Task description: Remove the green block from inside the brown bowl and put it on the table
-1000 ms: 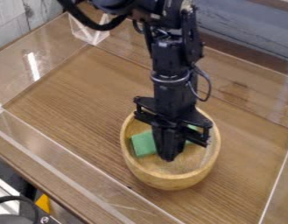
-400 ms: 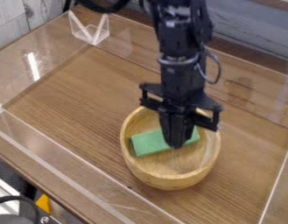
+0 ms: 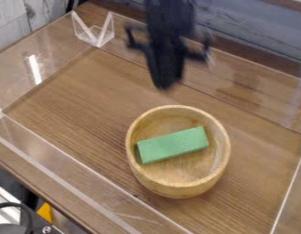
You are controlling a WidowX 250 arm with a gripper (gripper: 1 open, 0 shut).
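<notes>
The green block (image 3: 172, 145) lies flat inside the brown bowl (image 3: 143, 171), slightly tilted, with nothing touching it. The bowl stands on the wood-grain table (image 3: 80, 101) toward the front right. My gripper (image 3: 163, 82) hangs blurred in the air well above and behind the bowl, pointing down. Its fingers look pressed together and carry nothing.
Low clear acrylic walls (image 3: 43, 50) run around the table's edges. A small clear stand (image 3: 91, 30) sits at the back left corner. Bare wood lies to the left and behind the bowl.
The gripper has risen out of the bowl and moved back and to the left. The green block stayed in the bowl and now shows in full.
</notes>
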